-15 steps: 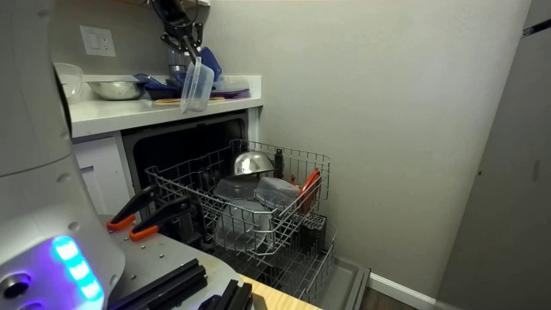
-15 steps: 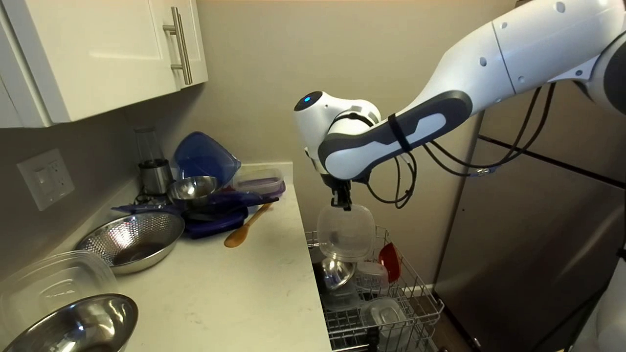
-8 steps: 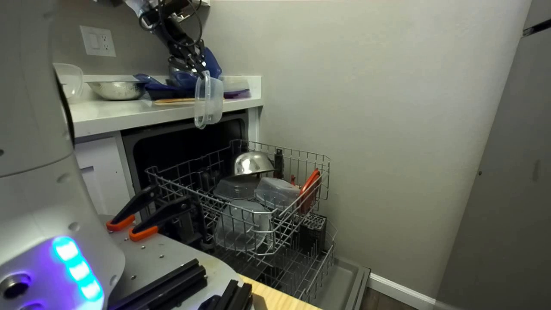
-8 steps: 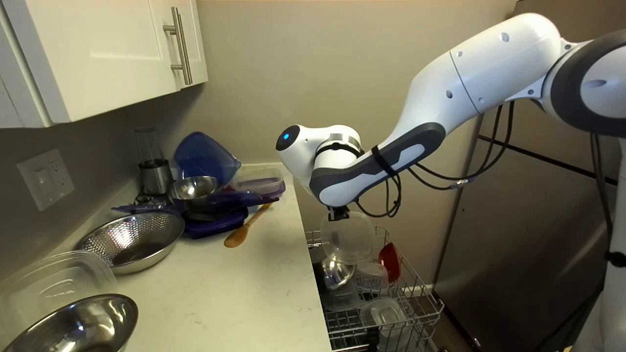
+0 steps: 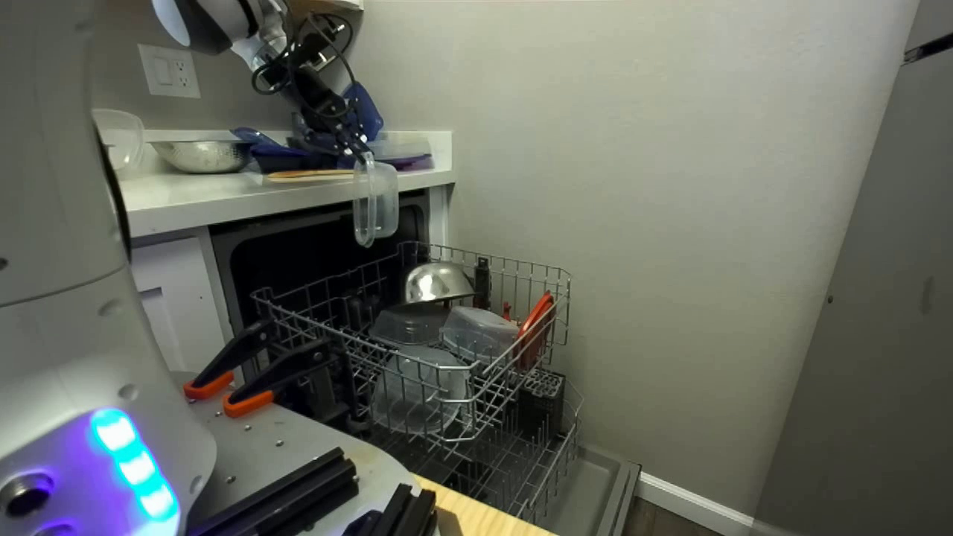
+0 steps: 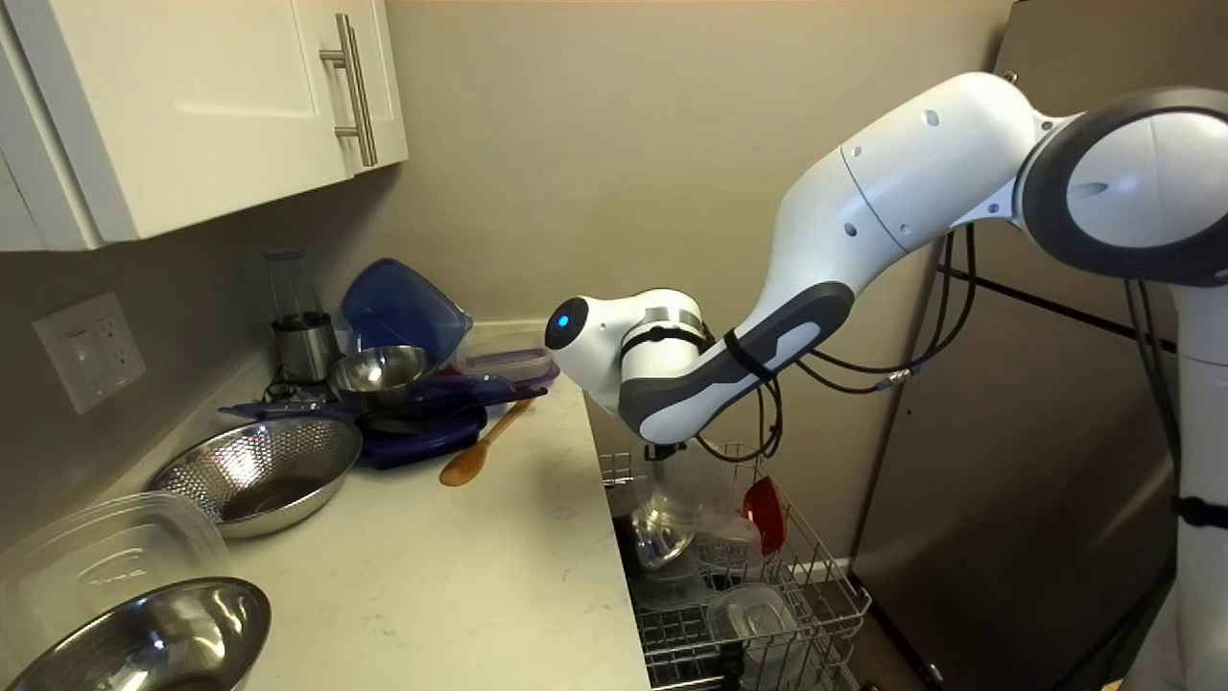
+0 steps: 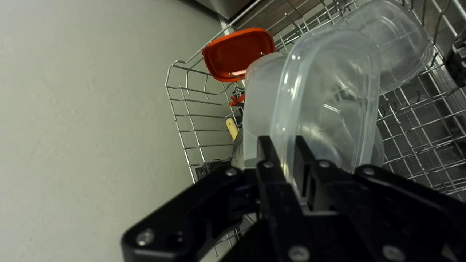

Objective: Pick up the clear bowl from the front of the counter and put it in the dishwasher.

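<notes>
My gripper (image 5: 364, 154) is shut on the rim of the clear bowl (image 5: 378, 202). In the wrist view, that rim runs between the two black fingertips (image 7: 267, 145), and the see-through bowl (image 7: 338, 69) hangs on its side, its rim plane almost upright. Seen from outside, the bowl dangles beyond the front edge of the counter (image 5: 223, 208), in front of the dark cavity of the dishwasher (image 5: 320, 246) and above its pulled-out upper rack (image 5: 514, 262). In an exterior view, the arm partly covers the gripper, and the bowl (image 6: 696, 480) overlaps the rack's contents.
Within the upper rack are a steel bowl (image 5: 438, 283), several clear containers (image 5: 480, 333) and a red dish (image 5: 534, 327). Wire sides and tines surround them. On the counter lie a colander (image 6: 259, 475), blue dishware (image 6: 422, 437) and a wooden spoon (image 6: 465, 467). A wall (image 5: 670, 223) borders the rack.
My gripper has come down with the bowl, from above counter height to lower over the rack. The bowl has swung closer to upright. The grip is unchanged.
</notes>
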You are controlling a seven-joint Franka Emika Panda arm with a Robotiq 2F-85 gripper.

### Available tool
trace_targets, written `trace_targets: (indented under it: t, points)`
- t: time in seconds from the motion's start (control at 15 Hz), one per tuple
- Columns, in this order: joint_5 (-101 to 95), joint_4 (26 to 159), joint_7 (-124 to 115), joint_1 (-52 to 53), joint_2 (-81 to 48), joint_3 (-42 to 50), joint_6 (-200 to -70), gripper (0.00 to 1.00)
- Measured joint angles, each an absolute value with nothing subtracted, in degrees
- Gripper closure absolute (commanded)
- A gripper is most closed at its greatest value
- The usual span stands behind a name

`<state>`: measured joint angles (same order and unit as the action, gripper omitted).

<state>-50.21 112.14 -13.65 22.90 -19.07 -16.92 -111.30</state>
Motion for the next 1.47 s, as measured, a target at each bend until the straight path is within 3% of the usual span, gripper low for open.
trace_targets:
  t: [0.8, 1.47]
  points:
    - [-54.74, 111.78, -20.81, 24.92, -25.77, -15.3, -117.57, 0.96]
    - [-59.14, 112.28, -9.64, 24.79, -25.68, -15.13, -118.85, 0.96]
